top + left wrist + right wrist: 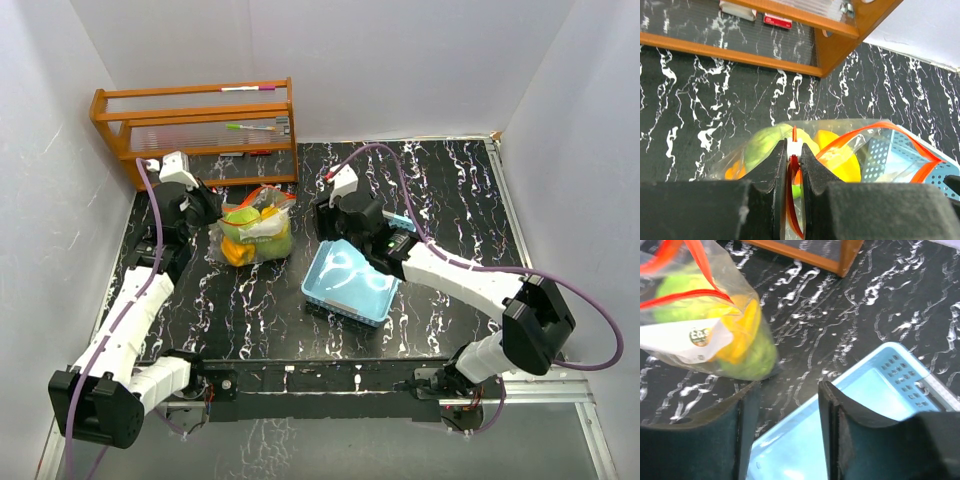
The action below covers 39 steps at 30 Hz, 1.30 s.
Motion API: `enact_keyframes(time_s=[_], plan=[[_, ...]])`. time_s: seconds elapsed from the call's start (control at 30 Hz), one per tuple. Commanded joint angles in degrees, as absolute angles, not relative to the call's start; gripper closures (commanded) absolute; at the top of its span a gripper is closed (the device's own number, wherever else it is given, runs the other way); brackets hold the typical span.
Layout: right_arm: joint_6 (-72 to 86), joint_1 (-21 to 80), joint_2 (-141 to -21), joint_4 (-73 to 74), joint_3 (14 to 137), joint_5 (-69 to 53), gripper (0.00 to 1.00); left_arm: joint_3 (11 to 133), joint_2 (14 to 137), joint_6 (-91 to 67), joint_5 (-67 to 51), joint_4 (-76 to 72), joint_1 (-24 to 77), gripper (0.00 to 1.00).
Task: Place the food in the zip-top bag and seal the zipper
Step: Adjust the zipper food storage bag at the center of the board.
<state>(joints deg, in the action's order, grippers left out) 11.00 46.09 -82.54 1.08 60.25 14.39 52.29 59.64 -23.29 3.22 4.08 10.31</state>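
The clear zip-top bag stands left of centre with green, yellow and orange toy food inside. Its red zipper strip gapes open along the top. My left gripper is at the bag's left end, shut on the zipper and its white slider. The open part of the strip loops away to the right. My right gripper is open and empty, over the back-left rim of the light blue tray. The bag lies to its upper left, apart from the fingers.
The light blue perforated tray sits at centre, tilted. An orange wooden rack holding markers stands at the back left, close behind the bag. White walls enclose the black marbled table.
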Motion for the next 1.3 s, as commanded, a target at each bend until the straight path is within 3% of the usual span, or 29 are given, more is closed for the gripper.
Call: enact_keyframes(time_s=[0.0,0.13,0.2,0.5,1.27], plan=[[12.62,46.12,-79.25,-0.70,65.67,8.15,0.40,50.19,57.31,-24.98,0.70,2.07,10.62,1.00],[16.50,46.02,-78.13,-2.33,67.38,7.61,0.12,49.75,56.52,-25.14,0.26,2.99,10.79,1.00],[17.68,46.05,-78.11,-4.70,67.60,5.92,0.07,49.75,56.18,-25.05,0.26,3.58,11.06,1.00],[20.44,45.77,-86.42,-6.67,73.56,-2.34,0.07,47.52,52.14,-25.34,-1.05,6.64,12.70,1.00],[21.84,45.83,-96.30,-8.77,78.50,-2.69,0.16,42.92,46.57,-25.88,-1.65,9.57,16.50,1.00]])
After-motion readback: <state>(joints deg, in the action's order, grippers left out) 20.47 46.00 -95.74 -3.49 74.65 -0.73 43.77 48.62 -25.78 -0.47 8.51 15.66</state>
